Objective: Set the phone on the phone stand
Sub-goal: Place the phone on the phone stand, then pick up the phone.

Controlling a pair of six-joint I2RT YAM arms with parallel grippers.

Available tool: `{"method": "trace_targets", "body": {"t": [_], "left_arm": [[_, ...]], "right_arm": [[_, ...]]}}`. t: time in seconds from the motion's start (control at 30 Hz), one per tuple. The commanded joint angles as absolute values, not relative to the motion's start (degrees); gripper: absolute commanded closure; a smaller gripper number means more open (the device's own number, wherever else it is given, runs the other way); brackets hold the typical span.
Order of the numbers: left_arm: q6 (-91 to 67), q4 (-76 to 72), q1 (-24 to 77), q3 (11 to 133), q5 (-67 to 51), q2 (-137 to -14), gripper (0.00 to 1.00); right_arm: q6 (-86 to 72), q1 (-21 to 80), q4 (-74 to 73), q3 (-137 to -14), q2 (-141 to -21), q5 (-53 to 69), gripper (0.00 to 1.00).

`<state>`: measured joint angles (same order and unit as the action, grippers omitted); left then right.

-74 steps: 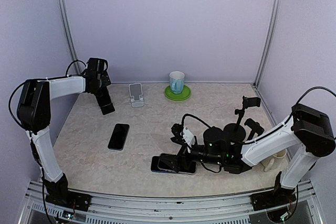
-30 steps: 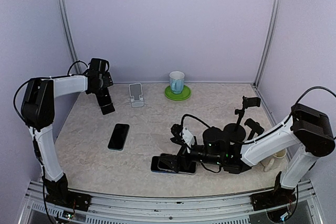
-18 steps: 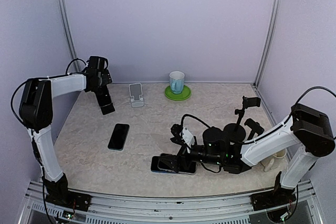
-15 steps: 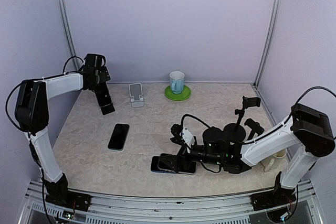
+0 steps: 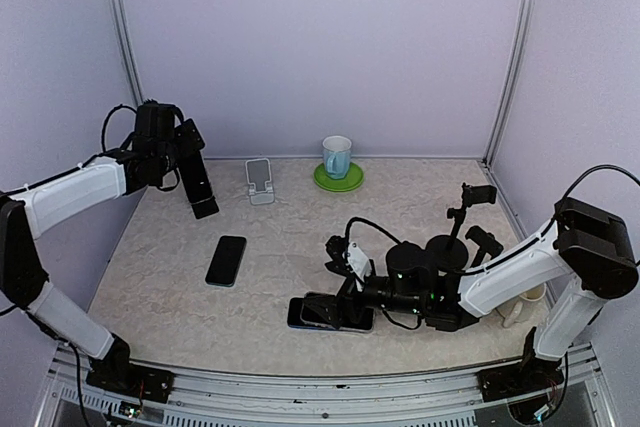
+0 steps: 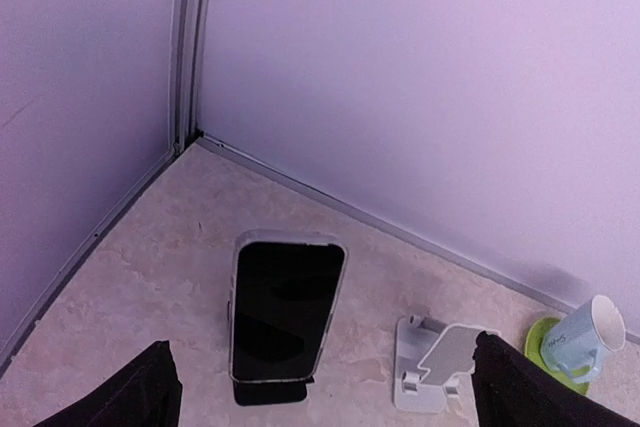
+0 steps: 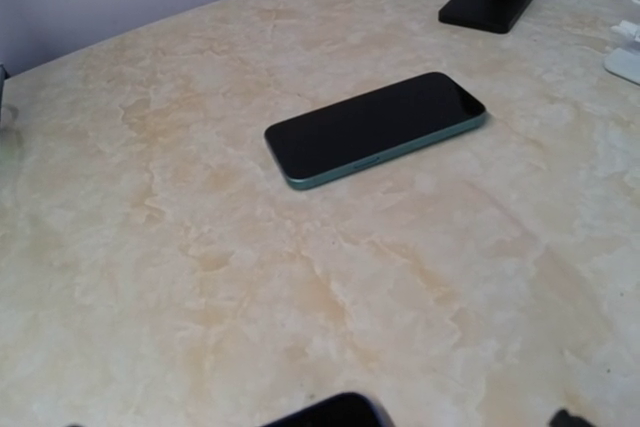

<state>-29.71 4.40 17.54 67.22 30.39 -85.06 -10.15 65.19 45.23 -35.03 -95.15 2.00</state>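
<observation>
L gripper (image 6: 322, 372) is raised off the table (image 5: 300, 217) at the far-left corner. Its fingers (image 6: 145, 392) are spread wide w/ nothing between them, and they frame the upright phone (image 6: 287, 307) in the wrist view w/o touching it. That phone sits screen-out, tilted back, on a black stand (image 6: 270, 389) near the L wall. A white stand (image 6: 440, 359) is just to its R, folded plate up and apart from the black one. Further R, by the back wall, a pale cup (image 6: 592, 332) sits on a green saucer (image 6: 545, 347). A teal phone (image 5: 226, 260) lies flat, screen up, mid-table on the L half, nearer than both stands and well apart from both grippers. In the R wrist view it sits diagonal w/ bare marble all round it. R gripper (image 5: 340, 282) is low over the front-centre of the table w/ the arm stretched out leftward. Its jaws stand wide and grip nothing. A near phone (image 5: 330, 314) lies flat under or just in front of that gripper, close to the front edge. Only its dark top corner pokes into the bottom of the R wrist view. Can't tell if a finger touches it. A black tripod clamp (image 5: 472, 202) stands on the R side behind the R arm.
</observation>
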Motion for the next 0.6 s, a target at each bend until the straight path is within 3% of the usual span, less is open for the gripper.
{"method": "trace_targets", "body": {"t": [0.0, 0.1, 0.3, 0.43, 0.57], "left_arm": [[-30.85, 4.75, 20.82, 62.91, 31.07, -79.86, 0.01], [-31.45, 5.32, 24.57, 59.06, 32.84, -75.60, 0.01], [-32.89, 7.22, 32.24, 51.20, 38.94, -68.04, 0.01], [-35.46, 5.28, 36.21, 43.22, 38.32, -61.82, 0.01], [-37.87, 5.72, 40.43, 37.92, 37.34, -58.03, 0.01]], "right_arm": [[-10.89, 65.46, 45.39, -34.76, -94.78, 0.15, 0.00], [-11.99, 65.48, 44.59, -34.62, -94.05, -3.81, 0.00], [-12.93, 69.95, 37.31, -37.94, -92.64, -32.19, 0.00], [-12.13, 71.80, 25.00, -43.56, -91.89, -41.24, 0.00], [-12.23, 71.81, 27.50, -38.63, -85.20, -36.97, 0.00]]}}
